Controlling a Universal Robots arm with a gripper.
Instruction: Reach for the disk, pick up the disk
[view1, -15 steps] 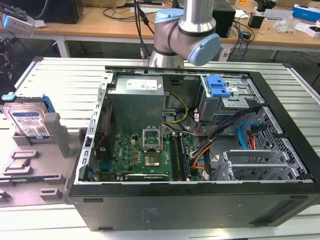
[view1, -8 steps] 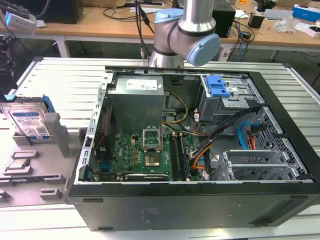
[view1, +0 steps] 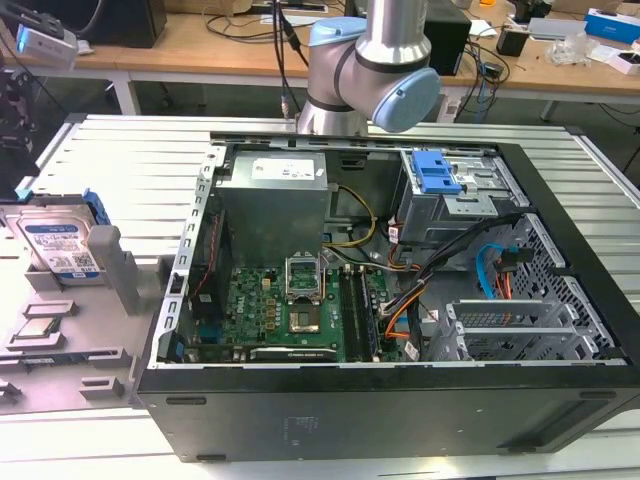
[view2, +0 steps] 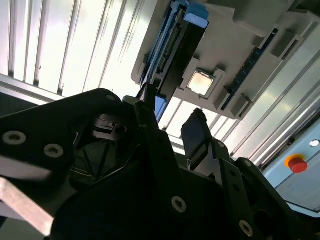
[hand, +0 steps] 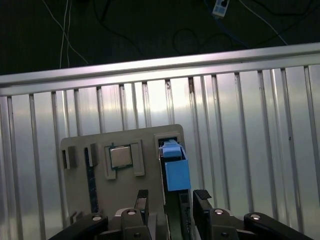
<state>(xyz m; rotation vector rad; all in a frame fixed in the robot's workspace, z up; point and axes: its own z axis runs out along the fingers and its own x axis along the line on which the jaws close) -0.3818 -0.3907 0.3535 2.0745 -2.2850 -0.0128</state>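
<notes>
The disk (view1: 58, 245) is a silver drive with a white-and-blue label and a blue frame. It leans in a slot of the grey tray (view1: 70, 352) at the exterior view's left. In the first wrist view the disk (hand: 176, 172) appears edge-on, blue frame toward the camera. My gripper (hand: 172, 200) is open above it, with one black finger on each side of the disk's line and not touching it. In the second wrist view the disk (view2: 176, 47) lies beyond the open gripper (view2: 172, 114).
A small square CPU chip (hand: 121, 156) sits in the tray (hand: 150, 135) beside the disk. An open computer case (view1: 380, 300) fills the middle of the slatted metal table (view1: 120, 150). A red stop button (view2: 296, 162) stands at the table's side.
</notes>
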